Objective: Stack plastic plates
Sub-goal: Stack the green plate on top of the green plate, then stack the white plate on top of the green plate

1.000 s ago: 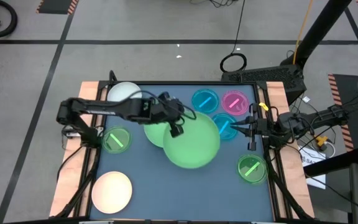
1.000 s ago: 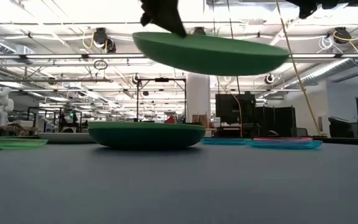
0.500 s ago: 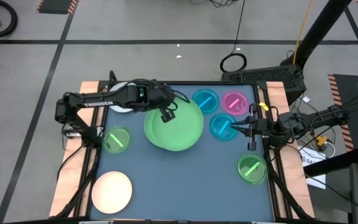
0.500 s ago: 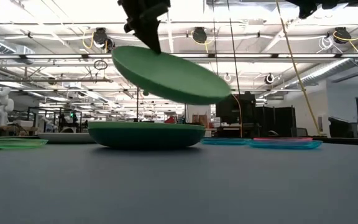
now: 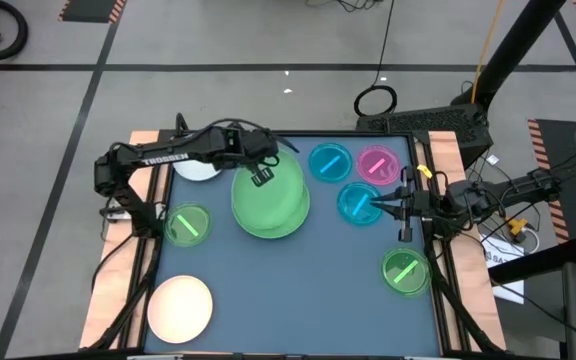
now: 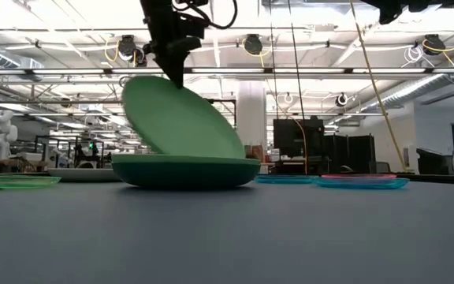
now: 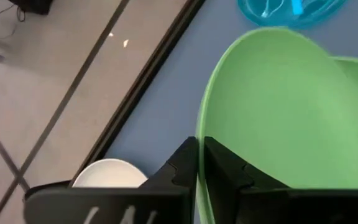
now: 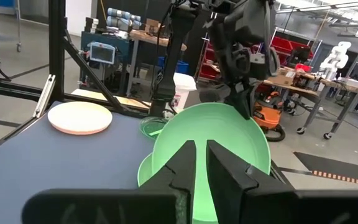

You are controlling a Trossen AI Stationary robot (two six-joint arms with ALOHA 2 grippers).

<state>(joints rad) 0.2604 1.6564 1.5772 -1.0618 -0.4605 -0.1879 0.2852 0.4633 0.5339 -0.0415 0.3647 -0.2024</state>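
One word, "TROSSEN", on the left arm [image 5: 158,158] holding a tilted green plate [image 5: 273,192]

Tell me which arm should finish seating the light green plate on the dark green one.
Left. The left gripper is starting to open on the light green plate's rim, and the tilted plate's low edge is already at the dark green plate. The right gripper waits by the table's right edge, holding nothing.

The light green plate [image 5: 273,195] hides most of the dark green plate [image 6: 186,170].
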